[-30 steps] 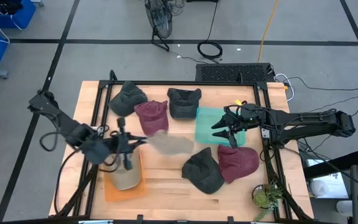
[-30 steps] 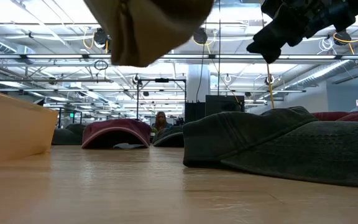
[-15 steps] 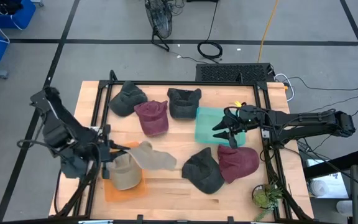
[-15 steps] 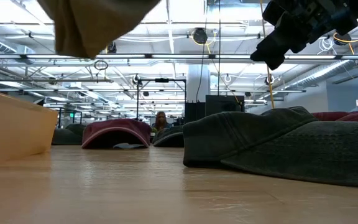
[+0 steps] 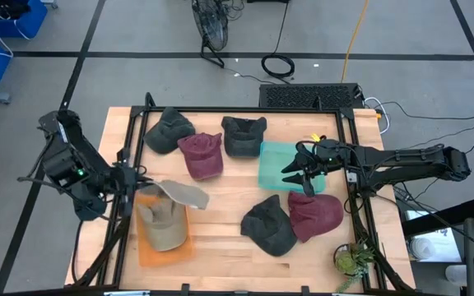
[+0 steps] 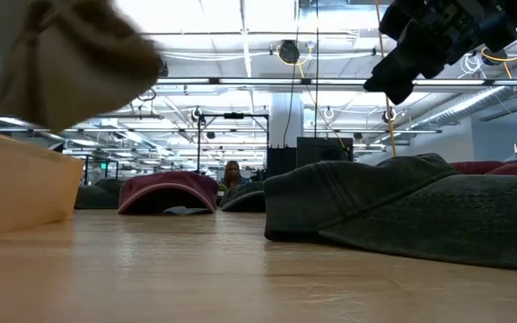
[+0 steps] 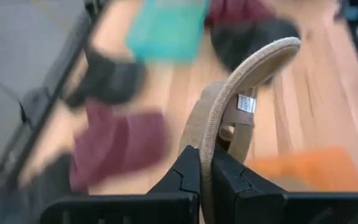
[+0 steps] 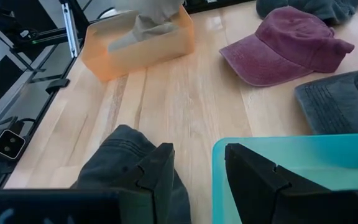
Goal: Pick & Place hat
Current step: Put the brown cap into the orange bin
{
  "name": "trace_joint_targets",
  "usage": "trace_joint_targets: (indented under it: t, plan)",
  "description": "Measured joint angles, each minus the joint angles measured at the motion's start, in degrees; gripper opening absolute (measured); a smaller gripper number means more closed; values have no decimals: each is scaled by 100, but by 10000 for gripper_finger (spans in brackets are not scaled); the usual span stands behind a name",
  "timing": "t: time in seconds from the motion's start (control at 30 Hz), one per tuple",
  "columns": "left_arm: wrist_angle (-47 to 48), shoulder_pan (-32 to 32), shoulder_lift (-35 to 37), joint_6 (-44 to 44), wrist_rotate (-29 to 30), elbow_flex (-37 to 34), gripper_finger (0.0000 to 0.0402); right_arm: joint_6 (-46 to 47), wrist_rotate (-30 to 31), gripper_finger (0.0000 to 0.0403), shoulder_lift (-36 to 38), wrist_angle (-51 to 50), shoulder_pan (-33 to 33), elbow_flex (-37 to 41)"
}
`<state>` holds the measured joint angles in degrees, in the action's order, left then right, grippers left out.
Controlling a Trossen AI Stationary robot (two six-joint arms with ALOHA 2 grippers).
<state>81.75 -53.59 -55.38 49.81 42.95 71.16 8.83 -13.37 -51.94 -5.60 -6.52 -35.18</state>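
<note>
My left gripper [image 5: 127,184] is shut on a beige hat [image 5: 177,194], carried in the air over the orange bin's [image 5: 164,248] far end; the low view shows that hat [image 6: 61,54] high above the table. A second beige hat [image 5: 161,226] lies inside the bin. In the left wrist view the held hat [image 7: 241,87] arches away from my fingers. My right gripper [image 5: 299,174] hovers open over the teal bin [image 5: 274,163], touching nothing; its wrist view shows the teal rim [image 8: 291,158] just ahead of its fingers. My left gripper pinches the beige hat's rim [image 7: 207,155] between its two shut fingers, reaching at a downward slant from the table's left side. The hat is lifted clear of the table and stretches from the fingers toward the table's right, over the orange bin.
Several more hats lie on the table: dark grey [image 5: 169,130], maroon [image 5: 202,154] and dark [image 5: 243,134] at the far side, dark [image 5: 270,226] and maroon [image 5: 315,214] near the right. A small plant [image 5: 354,259] stands at the near right corner. Bare wood shows mid-table.
My left gripper has swung toward the table's left edge, staying shut, and has carried the beige hat from over the table's middle to above the orange bin. The right arm has kept still.
</note>
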Motion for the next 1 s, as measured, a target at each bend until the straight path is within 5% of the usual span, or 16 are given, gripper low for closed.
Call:
trace_joint_targets:
  t: [0.23, 1.0]
  plan:
    - [806, 3, -294, 1380, -1173, -2, 12, 101, 0, 130, -2, 135, 0, 115]
    - [825, 42, 44, 1860, -1295, -4, 12, 78, -2, 130, 0, 246, 0, 170]
